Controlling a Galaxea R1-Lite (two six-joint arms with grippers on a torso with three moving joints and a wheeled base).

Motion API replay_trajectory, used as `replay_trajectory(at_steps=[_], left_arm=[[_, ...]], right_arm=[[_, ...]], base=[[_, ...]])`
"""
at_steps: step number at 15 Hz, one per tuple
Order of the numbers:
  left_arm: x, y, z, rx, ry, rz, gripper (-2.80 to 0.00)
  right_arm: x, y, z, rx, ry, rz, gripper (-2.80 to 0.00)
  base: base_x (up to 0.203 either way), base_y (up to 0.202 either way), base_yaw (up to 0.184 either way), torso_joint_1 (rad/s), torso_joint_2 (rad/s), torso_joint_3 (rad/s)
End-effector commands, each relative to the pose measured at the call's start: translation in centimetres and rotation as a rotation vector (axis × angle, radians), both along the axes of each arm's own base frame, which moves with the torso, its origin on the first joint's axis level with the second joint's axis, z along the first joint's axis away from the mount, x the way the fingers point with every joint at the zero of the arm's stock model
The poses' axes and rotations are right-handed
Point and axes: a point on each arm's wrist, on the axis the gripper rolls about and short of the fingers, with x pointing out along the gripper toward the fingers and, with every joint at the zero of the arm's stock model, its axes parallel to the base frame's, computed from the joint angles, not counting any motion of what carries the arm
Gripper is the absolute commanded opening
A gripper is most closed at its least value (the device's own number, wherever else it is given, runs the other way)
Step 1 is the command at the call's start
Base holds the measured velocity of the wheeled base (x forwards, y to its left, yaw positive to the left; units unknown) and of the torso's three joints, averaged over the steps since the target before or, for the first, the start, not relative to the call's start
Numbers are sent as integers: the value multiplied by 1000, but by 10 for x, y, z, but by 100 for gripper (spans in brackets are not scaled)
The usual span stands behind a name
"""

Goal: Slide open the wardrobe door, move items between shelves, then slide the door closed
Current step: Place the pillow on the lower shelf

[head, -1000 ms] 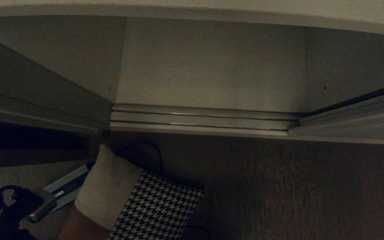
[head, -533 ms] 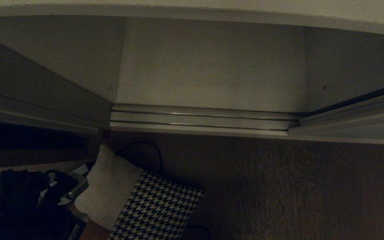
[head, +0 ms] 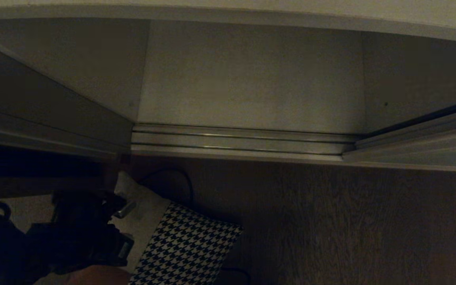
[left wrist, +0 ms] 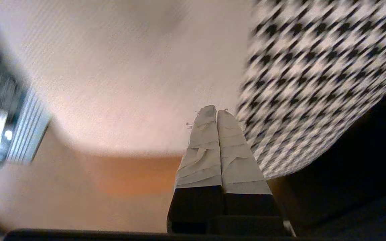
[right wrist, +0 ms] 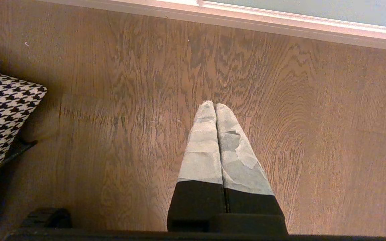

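the cushion (head: 180, 245) lies on the dark wood-grain floor (head: 331, 221) in front of the wardrobe, at the lower left of the head view, its cream strip (head: 141, 213) toward the silver floor rails (head: 236, 142) and its houndstooth part running away from them toward the robot; so its long axis lies slantwise, from the rails back and to the robot's right. the left gripper (left wrist: 215, 112) is right over it, at the cream end: in the left wrist view its two taped fingers (left wrist: 203, 147) are pressed flat together, holding nothing, with the tips just short of the line where cream meets houndstooth. whether the tips touch the fabric cannot be told. the right gripper (right wrist: 214, 106) hangs over bare floor, fingers also closed on nothing, with the cushion well off to its side, so the left arm is plainly the nearer one. the wardrobe stands open in the middle, the sliding wardrobe door (head: 418, 134) pushed off to the right, and the pale bottom shelf (head: 251, 79) lies just beyond the rails, ahead of the cushion. as a judgement, the fingers would have to part before any grasp, and the cream end, nearest the fingertips, is the natural place to pinch.
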Motion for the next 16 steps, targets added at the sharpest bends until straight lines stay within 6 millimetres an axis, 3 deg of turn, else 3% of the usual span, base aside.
replay_trajectory(at_steps=[1, 2, 3, 6, 16], left_arm=[[9, -7, -15, 7, 42, -27, -280], [14, -8, -20, 7, 49, -28, -280], [20, -8, -26, 2, 38, -23, 0], [37, -12, -28, -47, -99, 3, 0], [55, -37, -56, -117, -231, -39, 0]], right_arm=[[0, 0, -1, -1, 3, 1, -280], [0, 0, -1, -1, 3, 1, -280], [0, 0, -1, -1, 3, 1, -280], [0, 0, -1, -1, 3, 1, -280], [0, 0, -1, -1, 3, 1, -280]], base=[[0, 0, 0, 0, 0, 0], [0, 0, 0, 0, 0, 0], [0, 0, 0, 0, 0, 0], [0, 0, 0, 0, 0, 0], [0, 0, 0, 0, 0, 0]])
